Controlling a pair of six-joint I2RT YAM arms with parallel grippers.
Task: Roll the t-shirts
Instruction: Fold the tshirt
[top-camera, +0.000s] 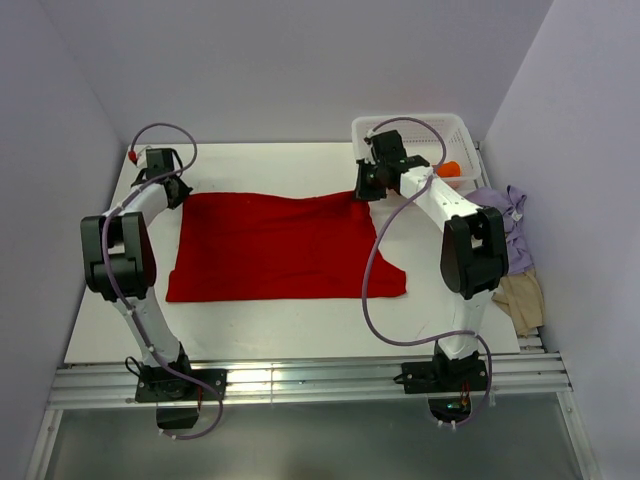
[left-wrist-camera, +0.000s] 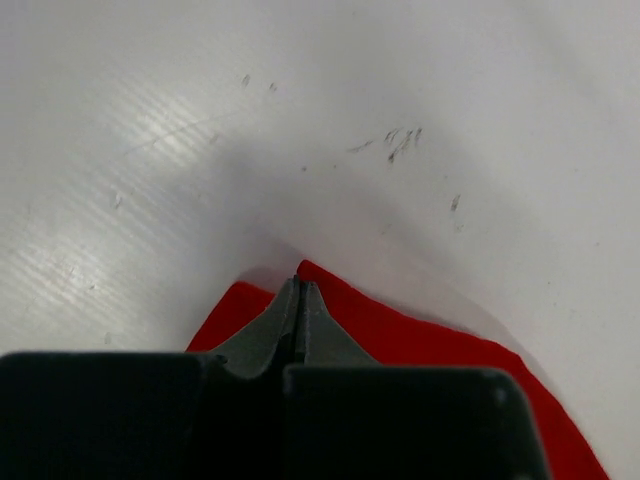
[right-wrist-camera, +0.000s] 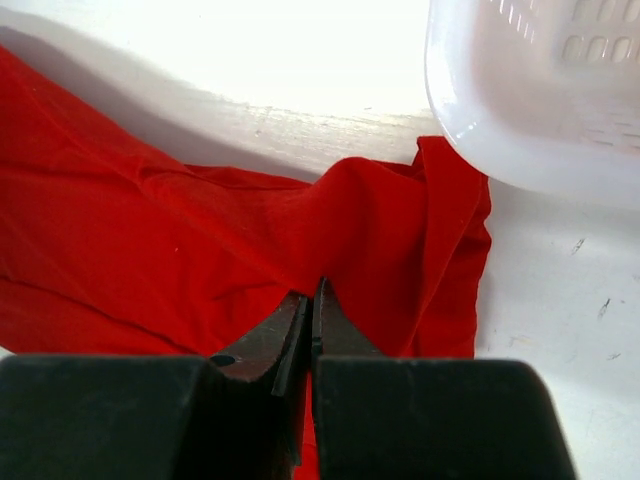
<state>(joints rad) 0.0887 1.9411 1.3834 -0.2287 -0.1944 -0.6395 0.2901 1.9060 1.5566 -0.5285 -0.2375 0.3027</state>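
Observation:
A bright red t-shirt (top-camera: 280, 245) lies spread flat across the white table. At its far left corner my left gripper (top-camera: 178, 195) is shut, and the left wrist view shows the red cloth (left-wrist-camera: 420, 335) peaking up around the closed tips (left-wrist-camera: 300, 283). My right gripper (top-camera: 365, 192) is at the far right corner, shut on a puckered fold of the red t-shirt (right-wrist-camera: 200, 230) at its tips (right-wrist-camera: 313, 292). An orange object (top-camera: 449, 168) shows in the basket. Lavender (top-camera: 512, 225) and beige (top-camera: 522, 295) t-shirts lie heaped at the table's right edge.
A white mesh basket (top-camera: 410, 125) stands at the back right, right beside my right gripper, and its wall (right-wrist-camera: 530, 110) shows in the right wrist view. Lilac walls close in the table on the left, back and right. A metal rail (top-camera: 300, 380) runs along the near edge.

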